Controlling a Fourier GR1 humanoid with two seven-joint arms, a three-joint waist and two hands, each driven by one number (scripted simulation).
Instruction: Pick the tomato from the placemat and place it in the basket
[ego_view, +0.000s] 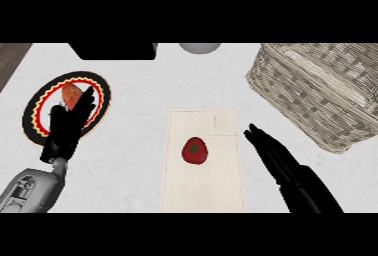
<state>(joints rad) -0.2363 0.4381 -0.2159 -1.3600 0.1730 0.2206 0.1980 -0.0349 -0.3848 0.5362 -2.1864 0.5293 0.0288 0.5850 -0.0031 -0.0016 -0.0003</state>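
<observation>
A red tomato (195, 151) with a green stem lies near the middle of a pale beige placemat (203, 190). A woven wicker basket (325, 95) stands at the upper right of the counter. My right hand (277, 160) is just right of the placemat, its straight fingers pointing up and left, open and apart from the tomato. At the left my left hand (68, 131) rests open with fingers up, over a round plate.
A round plate (35, 112) with a black, red and yellow rim sits at the left, holding an orange piece of food (71, 95). A black object (114, 50) and a grey rounded thing (199, 47) stand along the far edge.
</observation>
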